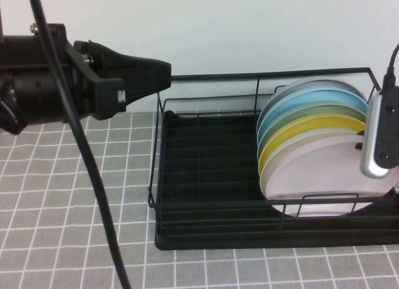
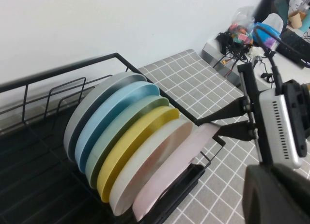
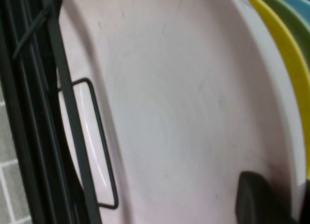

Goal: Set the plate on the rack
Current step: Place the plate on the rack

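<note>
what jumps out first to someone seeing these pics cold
A fan of coloured plates stands upright at the right end of the black wire rack, with the pale pink plate at the front. The right gripper is at that plate's rim. The left gripper hovers closed above the table, left of the rack.

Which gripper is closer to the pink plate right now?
Right. The right gripper is at the pink plate's rim, at the rack's right end. The left gripper hovers well off, beyond the rack's left end.
</note>
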